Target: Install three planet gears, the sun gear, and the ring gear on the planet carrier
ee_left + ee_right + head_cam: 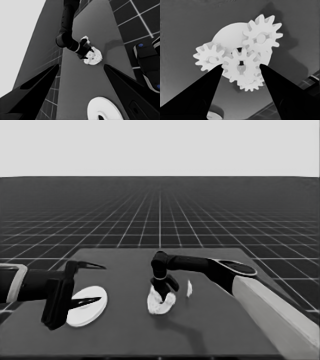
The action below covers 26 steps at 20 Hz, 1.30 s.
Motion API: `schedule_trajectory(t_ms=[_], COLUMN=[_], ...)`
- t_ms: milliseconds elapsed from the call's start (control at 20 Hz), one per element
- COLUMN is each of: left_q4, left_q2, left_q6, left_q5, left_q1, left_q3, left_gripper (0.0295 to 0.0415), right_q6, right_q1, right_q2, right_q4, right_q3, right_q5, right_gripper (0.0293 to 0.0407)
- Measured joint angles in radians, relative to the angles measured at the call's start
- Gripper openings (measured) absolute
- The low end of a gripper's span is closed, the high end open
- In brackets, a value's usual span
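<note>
A: Where's the right gripper [165,292]?
B: Frame center, fingers clasping the middle gear [241,65] over the smaller round part [231,35]; 3 gears [261,37] surround it.
A: Left gripper [87,283]?
B: Spread wide, lower left, above the larger round part [92,307].

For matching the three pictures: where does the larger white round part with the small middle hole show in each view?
Head view: larger round part, lower left, under the parked left gripper.
Left wrist view: bottom edge.
Right wrist view: probably the pale curve at the bottom edge.
Shared landmark: right gripper at the gears on the smaller round part.
</note>
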Motion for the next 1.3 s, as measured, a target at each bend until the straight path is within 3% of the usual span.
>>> schedule_trajectory(t_ms=[200,300,350,700,750,850,1000,1200,1250,1300], left_q4=[0.000,0.000,0.000,0.000,0.000,0.000,0.000,0.000,0.000,0.000], left_q2=[0.000,0.000,0.000,0.000,0.000,0.000,0.000,0.000,0.000,0.000], left_q6=[0.000,0.000,0.000,0.000,0.000,0.000,0.000,0.000,0.000,0.000], left_q5=[0.000,0.000,0.000,0.000,0.000,0.000,0.000,0.000,0.000,0.000], left_q1=[0.000,0.000,0.000,0.000,0.000,0.000,0.000,0.000,0.000,0.000], left_q3=[0.000,0.000,0.000,0.000,0.000,0.000,0.000,0.000,0.000,0.000], left_gripper=[0.0385,0.0385,0.0385,0.0385,0.0385,0.0385,0.0385,0.0385,0.0385,0.0385], right_q6=[0.042,0.052,0.054,0.057,-0.336,-0.731,-0.901,-0.941,-1.353,-1.613], right_q1=[0.000,0.000,0.000,0.000,0.048,0.108,0.131,0.135,0.011,-0.108], right_q2=[0.000,0.000,0.000,0.000,-0.009,-0.014,-0.016,-0.017,-0.293,-0.719], right_q4=[0.000,0.000,0.000,0.000,0.042,0.087,0.109,0.114,-0.105,-0.236], right_q3=[0.000,0.000,0.000,0.000,0.039,0.065,0.072,0.073,0.532,0.893], right_q5=[0.000,0.000,0.000,0.000,-0.027,-0.040,-0.040,-0.039,0.108,0.194], right_gripper=[0.0309,0.0369,0.0380,0.0385,0.0393,0.0388,0.0385,0.0385,0.0404,0.0395])
